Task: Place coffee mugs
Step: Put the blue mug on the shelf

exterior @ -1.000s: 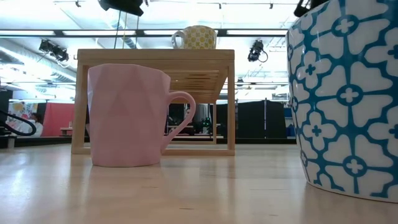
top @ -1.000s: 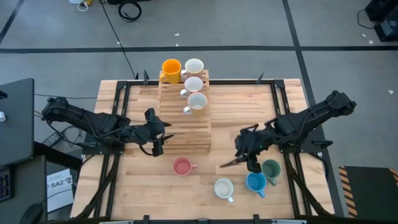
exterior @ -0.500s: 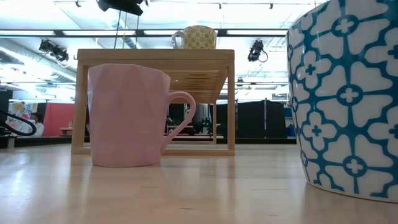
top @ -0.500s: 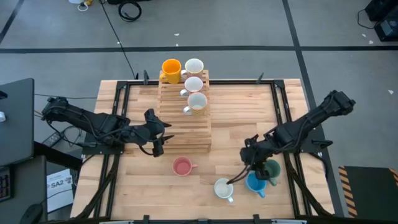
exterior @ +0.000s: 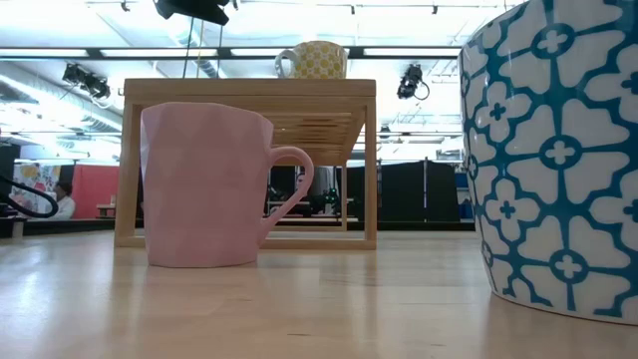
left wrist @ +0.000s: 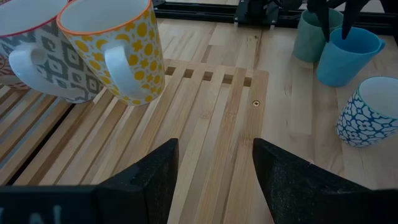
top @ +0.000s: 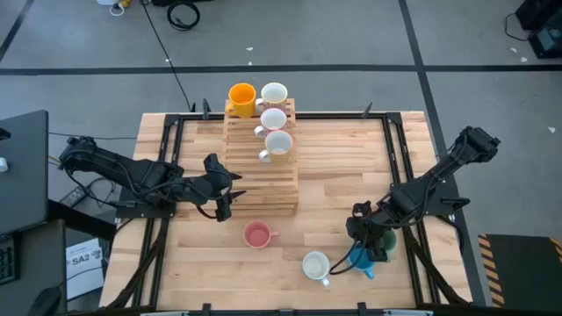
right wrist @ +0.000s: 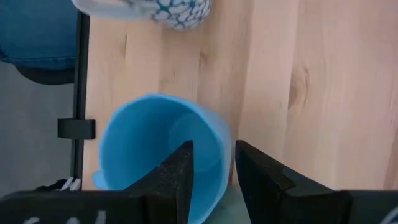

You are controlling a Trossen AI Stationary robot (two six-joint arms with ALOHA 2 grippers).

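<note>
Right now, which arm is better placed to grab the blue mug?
Right. The right gripper is already over the blue mug, fingers open astride its rim. The left gripper waits by the wooden rack, across the table from it.

You get bright, even overhead light; ceiling lamps (exterior: 82, 78) glare in the low view (nearest patterned mug (exterior: 558, 150) sharp).
</note>
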